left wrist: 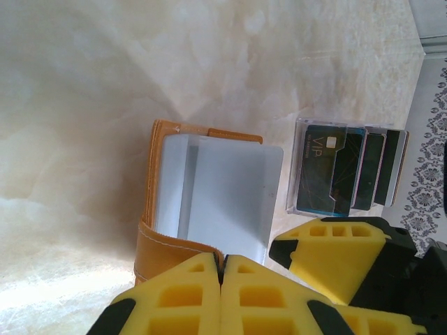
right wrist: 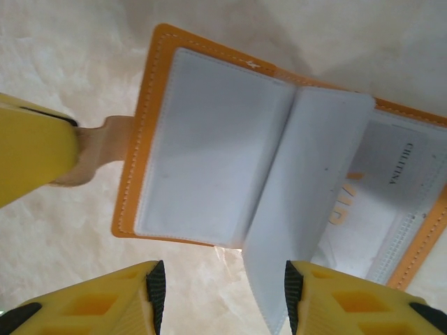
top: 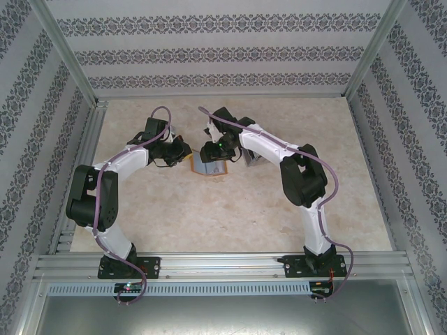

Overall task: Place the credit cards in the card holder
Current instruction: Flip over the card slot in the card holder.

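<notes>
The card holder point(right wrist: 209, 146) lies open, face up, about the middle of the surface point(left wrist: 91, 105), a little nearer the far edge than the near one. My left pincer point(left wrist: 222, 269) is pressed together on its tan strap point(right wrist: 101, 146), pinning the holder on that side.

My right pincer point(right wrist: 225, 293) hangs over the open holder with its jaws apart and clamped on nothing. A pale grey-blue leaf point(right wrist: 307, 202) stands up from the fold and runs down between them, close by the pad of one finger. I cannot tell whether this is one of the credit cards going in or a sleeve page of the holder.

Beyond the holder, toward the far right corner, a clear stand point(left wrist: 346, 167) has dark cards point(left wrist: 328, 164) upright in it.

I judge the task to be in its middle. The holder is opened and steadied, which is the groundwork. Some print shows through the frosted sleeve on one side, so something may already be seated there, though I cannot be sure. The other sleeve looks blank. What is left is to put the cards into the holder's sleeves.
</notes>
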`<state>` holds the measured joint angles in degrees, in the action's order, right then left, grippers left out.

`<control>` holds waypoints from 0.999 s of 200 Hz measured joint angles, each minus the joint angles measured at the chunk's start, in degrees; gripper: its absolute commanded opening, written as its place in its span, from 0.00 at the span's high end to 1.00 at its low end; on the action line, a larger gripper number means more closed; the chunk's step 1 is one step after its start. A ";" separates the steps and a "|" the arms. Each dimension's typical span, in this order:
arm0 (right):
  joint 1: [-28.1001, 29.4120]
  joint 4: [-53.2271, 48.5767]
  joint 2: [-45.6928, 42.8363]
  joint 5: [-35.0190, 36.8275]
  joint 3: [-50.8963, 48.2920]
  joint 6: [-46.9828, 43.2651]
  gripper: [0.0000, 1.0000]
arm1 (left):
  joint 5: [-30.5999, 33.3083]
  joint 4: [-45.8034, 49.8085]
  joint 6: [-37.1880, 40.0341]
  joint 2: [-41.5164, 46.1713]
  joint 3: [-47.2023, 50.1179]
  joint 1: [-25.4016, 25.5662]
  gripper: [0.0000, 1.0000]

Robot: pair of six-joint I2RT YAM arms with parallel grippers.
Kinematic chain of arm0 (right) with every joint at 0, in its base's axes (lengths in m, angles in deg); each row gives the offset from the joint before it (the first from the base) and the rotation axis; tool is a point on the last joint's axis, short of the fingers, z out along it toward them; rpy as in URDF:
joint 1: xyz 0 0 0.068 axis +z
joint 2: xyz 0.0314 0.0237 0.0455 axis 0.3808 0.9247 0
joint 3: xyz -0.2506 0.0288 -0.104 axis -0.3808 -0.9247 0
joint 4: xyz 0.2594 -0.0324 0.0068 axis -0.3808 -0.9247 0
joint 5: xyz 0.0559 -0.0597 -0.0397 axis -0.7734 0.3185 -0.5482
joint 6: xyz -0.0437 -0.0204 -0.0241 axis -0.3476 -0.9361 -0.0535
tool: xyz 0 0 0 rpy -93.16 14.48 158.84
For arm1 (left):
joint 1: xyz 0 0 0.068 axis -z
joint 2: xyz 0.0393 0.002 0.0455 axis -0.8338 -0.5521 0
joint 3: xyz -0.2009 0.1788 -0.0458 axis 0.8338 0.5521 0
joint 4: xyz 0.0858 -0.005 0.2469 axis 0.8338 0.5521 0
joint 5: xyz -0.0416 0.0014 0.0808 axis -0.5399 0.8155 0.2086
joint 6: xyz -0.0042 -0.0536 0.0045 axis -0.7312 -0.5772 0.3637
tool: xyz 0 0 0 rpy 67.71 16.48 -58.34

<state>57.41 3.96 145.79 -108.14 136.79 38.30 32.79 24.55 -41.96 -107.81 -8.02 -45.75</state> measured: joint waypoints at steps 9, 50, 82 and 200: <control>0.00 -0.02 0.22 0.13 0.00 0.00 0.49 | -0.02 0.00 0.00 0.00 0.00 0.00 1.00; 0.02 -0.31 1.66 0.57 0.17 0.00 0.49 | -0.02 0.00 0.00 0.00 0.00 0.00 1.00; 0.02 -1.11 2.84 1.46 0.74 -0.04 0.49 | 0.00 0.00 0.00 0.00 0.02 0.00 1.00; 0.33 -1.36 4.85 3.67 1.86 -0.28 0.49 | 2.51 -1.07 1.73 -1.22 5.18 0.00 1.00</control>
<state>57.73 2.61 150.64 -104.47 138.64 38.02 35.31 23.48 -40.23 -109.04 -2.84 -45.75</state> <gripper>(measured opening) 0.509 0.058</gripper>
